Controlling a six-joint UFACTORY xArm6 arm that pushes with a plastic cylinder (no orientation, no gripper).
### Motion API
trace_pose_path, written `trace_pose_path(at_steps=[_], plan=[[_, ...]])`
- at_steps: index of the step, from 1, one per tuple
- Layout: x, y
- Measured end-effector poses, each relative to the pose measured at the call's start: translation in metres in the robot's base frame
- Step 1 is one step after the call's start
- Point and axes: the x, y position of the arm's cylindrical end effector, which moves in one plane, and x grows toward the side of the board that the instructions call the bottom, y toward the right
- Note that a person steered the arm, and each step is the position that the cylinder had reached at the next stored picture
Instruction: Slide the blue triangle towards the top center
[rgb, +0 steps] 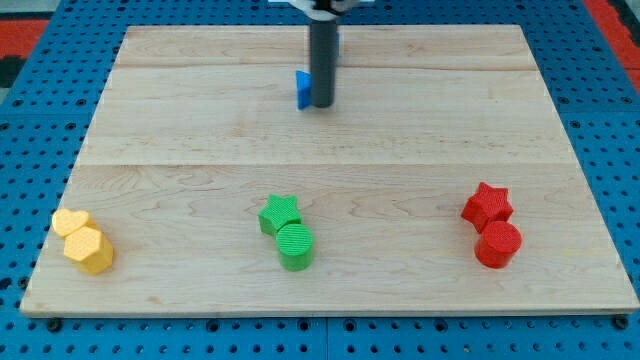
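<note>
The blue triangle lies on the wooden board near the view's top centre, partly hidden behind the rod. My tip rests on the board right against the triangle's right side. Another bit of blue shows behind the rod higher up; its shape is hidden.
A green star and green cylinder sit at the bottom centre. A red star and red cylinder sit at the bottom right. A yellow heart and yellow hexagon sit at the bottom left.
</note>
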Motion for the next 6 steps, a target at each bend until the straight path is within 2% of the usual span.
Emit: trace_pose_path(at_steps=[1,2,3,6], plan=[[-0.039,-0.022],[-0.052,-0.025],[-0.041,-0.027],[-0.062,-0.090]])
